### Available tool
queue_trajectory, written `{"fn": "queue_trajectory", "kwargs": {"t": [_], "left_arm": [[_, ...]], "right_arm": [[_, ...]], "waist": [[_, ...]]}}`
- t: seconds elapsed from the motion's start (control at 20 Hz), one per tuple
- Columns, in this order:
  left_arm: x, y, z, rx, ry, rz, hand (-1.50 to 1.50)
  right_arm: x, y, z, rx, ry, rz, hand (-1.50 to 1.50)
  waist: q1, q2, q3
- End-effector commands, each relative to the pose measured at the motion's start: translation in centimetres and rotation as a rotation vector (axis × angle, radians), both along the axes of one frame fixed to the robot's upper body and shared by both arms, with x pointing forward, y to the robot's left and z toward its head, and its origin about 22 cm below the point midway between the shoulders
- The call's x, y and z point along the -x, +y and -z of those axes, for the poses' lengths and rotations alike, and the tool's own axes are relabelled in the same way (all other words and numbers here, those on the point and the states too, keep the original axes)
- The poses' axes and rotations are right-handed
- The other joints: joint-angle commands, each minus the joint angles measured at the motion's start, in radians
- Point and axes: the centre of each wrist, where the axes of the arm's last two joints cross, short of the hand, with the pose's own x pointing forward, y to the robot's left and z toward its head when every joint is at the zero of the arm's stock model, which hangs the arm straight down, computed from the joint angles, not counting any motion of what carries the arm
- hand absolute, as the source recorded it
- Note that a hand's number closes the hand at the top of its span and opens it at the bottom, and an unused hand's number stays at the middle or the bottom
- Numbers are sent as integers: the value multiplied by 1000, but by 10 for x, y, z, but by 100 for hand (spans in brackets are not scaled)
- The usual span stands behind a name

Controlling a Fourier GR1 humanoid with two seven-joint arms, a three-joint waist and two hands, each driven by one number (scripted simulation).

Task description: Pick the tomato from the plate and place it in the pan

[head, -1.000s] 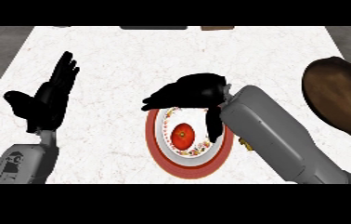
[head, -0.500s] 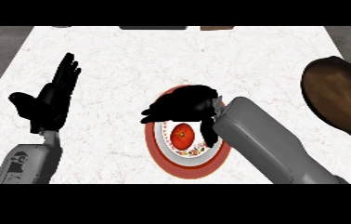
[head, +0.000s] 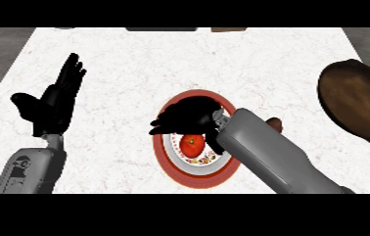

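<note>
The tomato (head: pixel 192 145) is seen lying on the plate (head: pixel 189 177), a round plate with a red rim and a patterned white centre, set on the pale marbled counter (head: pixel 217 59). The right hand (head: pixel 186 117) is held directly over the plate's far half, palm down, its fingers (head: pixel 162 129) curled downward and spread towards the view's left, the thumb (head: pixel 216 144) hooked down on the tomato's right. The tomato is found just below the curled fingers, between them and the thumb, its upper edge hidden under the palm; whether it is actually touched cannot be told, and nothing is seen clamped. The fruit sits on the plate's white centre, not lifted.

The pan (head: pixel 348 97), dark brown, is seen at the view's right edge, well apart from the right hand's fingers and on the far side of the grey forearm (head: pixel 274 156), which is laid across the plate's right rim.

The left hand (head: pixel 52 106) is shown at the view's left, fingers straight and pointing up, thumb out to the side, nothing held, at rest well away from the plate.

Dark objects (head: pixel 160 29) are glimpsed along the counter's far edge, too cut off to be named.
</note>
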Motion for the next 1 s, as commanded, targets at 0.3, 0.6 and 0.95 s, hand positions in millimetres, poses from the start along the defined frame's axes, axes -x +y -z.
{"fn": "queue_trajectory", "kwargs": {"t": [0.3, 0.6, 0.95], "left_arm": [[-1, 5, -1, -3, -6, -13, 0], [5, 3, -21, 0, 2, -4, 0], [9, 6, -3, -8, -14, -5, 0]], "right_arm": [[17, 4, 45, 49, -15, -22, -150], [8, 4, 22, 113, -14, -15, -150], [6, 8, 60, 142, 19, -93, 150]], "waist": [[-2, 0, 0], [-4, -3, 0], [2, 0, 0]]}}
